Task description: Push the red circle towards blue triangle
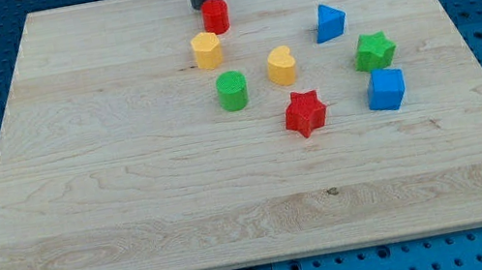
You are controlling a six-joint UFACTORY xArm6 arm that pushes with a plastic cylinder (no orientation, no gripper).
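Observation:
The red circle (216, 15) sits near the view's top, left of centre on the wooden board. The blue triangle (329, 22) lies to its right and slightly lower, well apart from it. My tip (201, 5) comes down from the view's top edge and rests just to the upper left of the red circle, touching or nearly touching it.
A yellow hexagon (206, 50) lies just below the red circle. A green circle (232, 90), a yellow heart (282, 66) and a red star (304, 113) lie lower. A green star (374, 51) and a blue cube (386, 89) lie below the blue triangle. The board's top edge (101, 3) is near my tip.

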